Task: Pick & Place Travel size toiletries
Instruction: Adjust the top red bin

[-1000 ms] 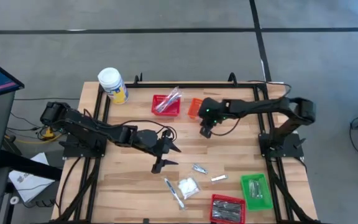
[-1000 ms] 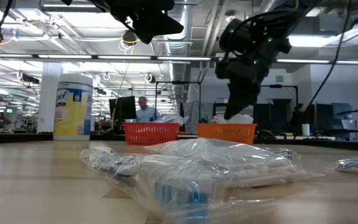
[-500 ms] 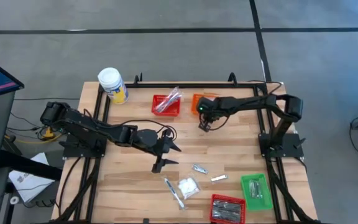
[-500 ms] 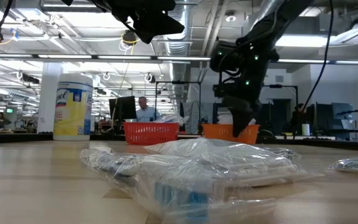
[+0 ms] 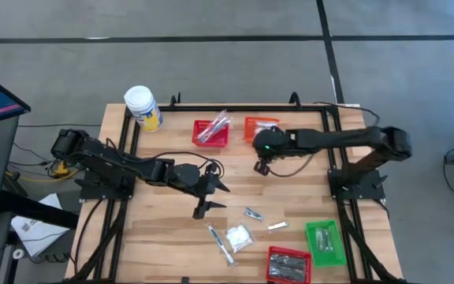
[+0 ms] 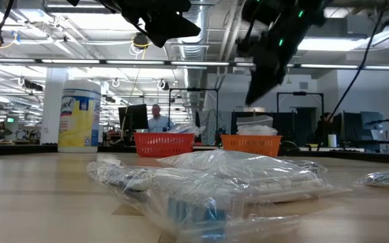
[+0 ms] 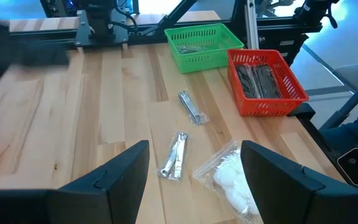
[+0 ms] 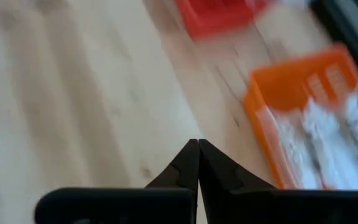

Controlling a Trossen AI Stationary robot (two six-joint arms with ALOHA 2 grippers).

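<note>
Right gripper empty and closed by the orange basket; left gripper part open over mid-table
High: right gripper [image 5: 262, 166] just beside the orange basket [image 5: 260, 128]; left gripper [image 5: 211, 197] holds nothing; packets [image 5: 240, 236] lie loose at the front. Low: only here, a clear-wrapped packet [image 6: 215, 179] fills the foreground, white packets [image 6: 255, 125] top the orange basket. Left wrist: silver sticks [image 7: 175, 155] and green basket [image 7: 199, 45] beyond parted fingers [image 7: 126, 168]. Right wrist: fingertips [image 8: 194, 163] pressed together, empty
</note>
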